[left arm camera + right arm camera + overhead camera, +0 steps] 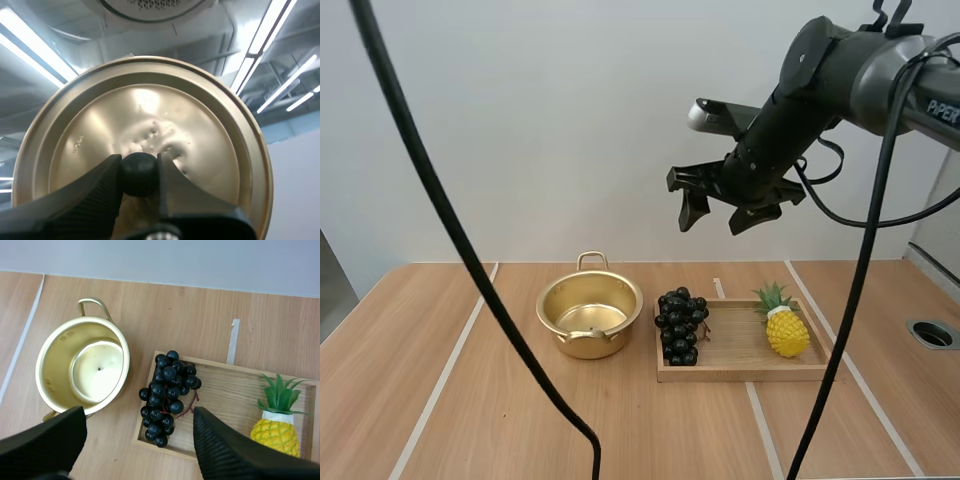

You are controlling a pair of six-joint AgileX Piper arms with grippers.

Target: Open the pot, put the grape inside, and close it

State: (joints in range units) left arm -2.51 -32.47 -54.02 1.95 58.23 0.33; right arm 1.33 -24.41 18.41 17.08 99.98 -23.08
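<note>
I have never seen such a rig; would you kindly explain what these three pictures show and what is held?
This is a two-armed robot, each arm ending in a two-fingered gripper. The high view looks down over the table from behind the robot; the other two come from cameras on the wrists. On the table stand an open golden pot and a wooden tray bearing grapes and a pineapple. The left gripper is shut on the pot's lid; the right gripper hangs open above the grapes.

Lid (200,125) partly cut off
</note>
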